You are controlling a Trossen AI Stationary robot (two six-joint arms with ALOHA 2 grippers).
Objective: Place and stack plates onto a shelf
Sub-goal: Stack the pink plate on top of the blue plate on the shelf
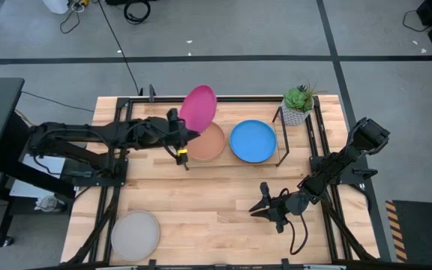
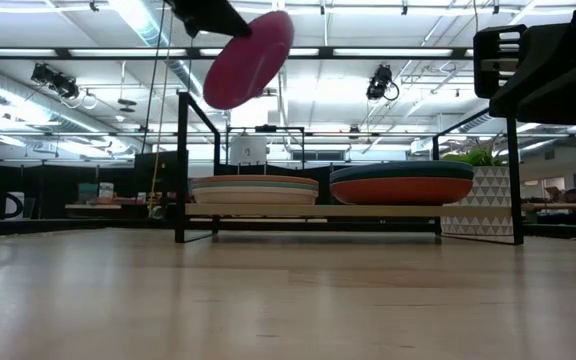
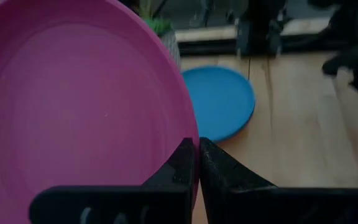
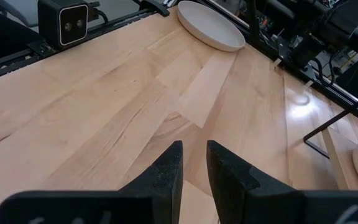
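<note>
So, going from left to right:
Grey plate (image 1: 135, 233): it lies alone on the table (image 1: 216, 206) at the near left corner, well apart from the shelf (image 1: 280, 139), not yet put away.
Left gripper (image 1: 177, 133): its fingers are pinched on the edge of the magenta plate (image 1: 198, 107) and hold it up in the air, tilted, over the left pile.
Left pile: a tan plate (image 1: 208, 142) is on top, with more plates under it on the shelf.
Right pile: a blue plate (image 1: 253, 140) is on top, and the low view shows an orange one (image 2: 403, 189) under it.
Plant (image 1: 297, 105): it stands in its pot just beside the shelf's right end.
Right gripper (image 1: 263, 207): it waits low over the table near the front, fingers a little apart, holding nothing.
How to do it well: I think the magenta plate should be tipped flat first, lined up right over the tan plate, and brought down slowly. Let go only when it sits on the pile, so it does not slide off.
</note>
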